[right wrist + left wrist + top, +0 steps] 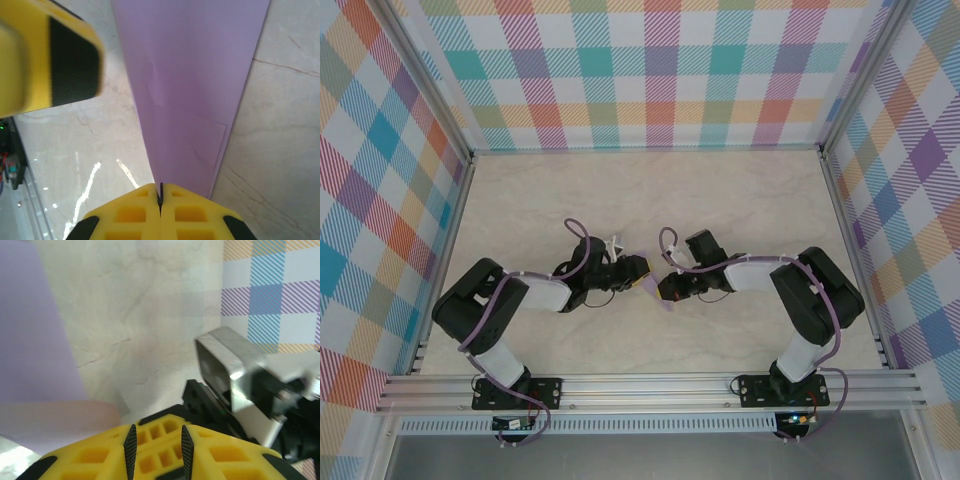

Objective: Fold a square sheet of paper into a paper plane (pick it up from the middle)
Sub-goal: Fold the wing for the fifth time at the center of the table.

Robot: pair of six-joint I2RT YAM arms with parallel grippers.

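In the right wrist view, the right gripper (160, 200) is seen clamped on the narrow end of the folded lavender paper (195, 75). In the left wrist view, the left gripper (157, 447) is shown narrowly parted, with the paper at its left. Overhead, both are located mid-table (740, 200).

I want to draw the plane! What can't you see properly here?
Far end of the paper: right wrist view, cut off by the top edge.
Its whole shape: top view, too small, between left gripper and right gripper.
Its folds: left wrist view, blurred.
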